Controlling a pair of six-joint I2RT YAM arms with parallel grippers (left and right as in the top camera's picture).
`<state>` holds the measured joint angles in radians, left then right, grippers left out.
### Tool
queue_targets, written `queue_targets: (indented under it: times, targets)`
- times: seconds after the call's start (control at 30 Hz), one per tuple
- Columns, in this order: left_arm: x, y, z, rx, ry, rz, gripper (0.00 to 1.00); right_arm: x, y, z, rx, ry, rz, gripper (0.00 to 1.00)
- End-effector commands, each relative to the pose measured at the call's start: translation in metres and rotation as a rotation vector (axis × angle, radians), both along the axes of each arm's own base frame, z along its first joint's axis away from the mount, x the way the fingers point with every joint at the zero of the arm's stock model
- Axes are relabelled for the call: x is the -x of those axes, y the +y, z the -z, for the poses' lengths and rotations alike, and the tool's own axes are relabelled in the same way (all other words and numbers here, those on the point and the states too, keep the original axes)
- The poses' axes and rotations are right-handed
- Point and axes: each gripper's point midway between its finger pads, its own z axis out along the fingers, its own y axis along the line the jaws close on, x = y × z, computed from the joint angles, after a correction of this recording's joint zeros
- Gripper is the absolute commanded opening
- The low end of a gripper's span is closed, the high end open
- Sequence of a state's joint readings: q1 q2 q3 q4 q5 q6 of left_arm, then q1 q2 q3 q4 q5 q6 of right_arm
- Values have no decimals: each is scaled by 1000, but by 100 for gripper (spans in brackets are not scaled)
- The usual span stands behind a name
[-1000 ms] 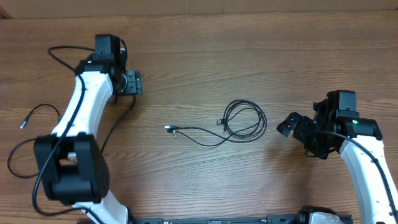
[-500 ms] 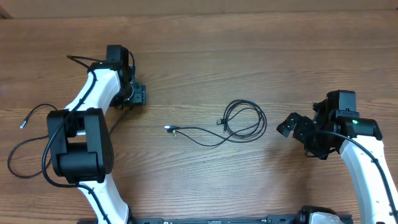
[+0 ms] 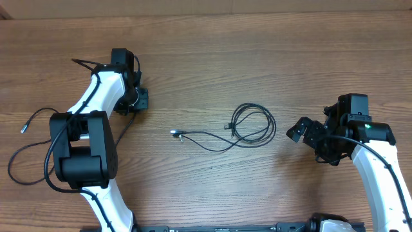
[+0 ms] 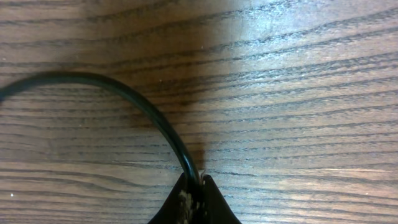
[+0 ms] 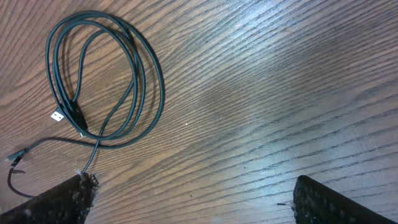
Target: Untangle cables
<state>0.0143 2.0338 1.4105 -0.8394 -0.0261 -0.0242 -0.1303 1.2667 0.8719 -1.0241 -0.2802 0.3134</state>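
Note:
My left gripper (image 3: 142, 98) is shut on a thin black cable (image 4: 127, 94). In the left wrist view the cord arcs over the wood and ends pinched between the closed fingertips (image 4: 186, 200). On the table's left that cable trails to a small silver plug (image 3: 24, 127). A second black cable lies mid-table as a small coil (image 3: 253, 124), and its tail runs left to a silver plug (image 3: 175, 133). My right gripper (image 3: 308, 131) stands open just right of the coil, holding nothing. The right wrist view shows the coil (image 5: 106, 81) ahead and left of the wide-apart fingers (image 5: 59, 202).
The brown wooden table (image 3: 212, 58) fills every view. The left arm's white links and black base (image 3: 80, 161) cover part of the left cable. Thicker black robot wiring (image 3: 84, 63) loops near the left wrist. The right arm (image 3: 376, 161) stands at the right edge.
The left arm swung its wrist a little right and toward me, and its gripper closed on the black cable. The right arm and the middle cable have not moved.

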Motion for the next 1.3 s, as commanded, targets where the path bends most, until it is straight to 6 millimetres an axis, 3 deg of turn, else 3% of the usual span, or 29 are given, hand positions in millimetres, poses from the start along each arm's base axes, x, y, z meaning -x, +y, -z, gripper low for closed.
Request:
queue_targets:
  times: [0.0, 0.13, 0.27, 0.5, 0.67, 0.73, 0.83, 0.93, 1.03, 1.27]
  targets:
    - [2, 0, 5, 1, 15, -31, 4, -7, -2, -10, 17, -39, -7, 100]
    - [-2, 0, -5, 6, 11, -95, 4, -6, -2, -10, 17, -36, -7, 100]
    - [-19, 3, -36, 2, -26, -151, 4, -6, -2, -10, 17, -36, -7, 100]
    - [-62, 29, -141, -34, -208, -330, 4, -6, -2, -10, 17, -36, -7, 100]
    - [-65, 59, -199, 5, -303, -544, 4, -6, -2, -10, 17, -36, -8, 100]
    - [-60, 74, -211, 25, -317, -667, 4, -6, -2, -10, 17, -36, -8, 100]
    - [-32, 98, -211, 104, -244, -996, 4, -6, -2, -10, 17, -36, -8, 100]
    - [0, 105, -203, 177, -105, -1256, 4, -6, -2, -10, 17, -36, -8, 100]
    - [32, 120, -200, 192, 9, -1429, 4, -6, -2, -10, 17, -36, -8, 100]
    - [54, 168, -199, 184, -2, -1564, 4, -5, -2, -10, 17, -32, -8, 100]
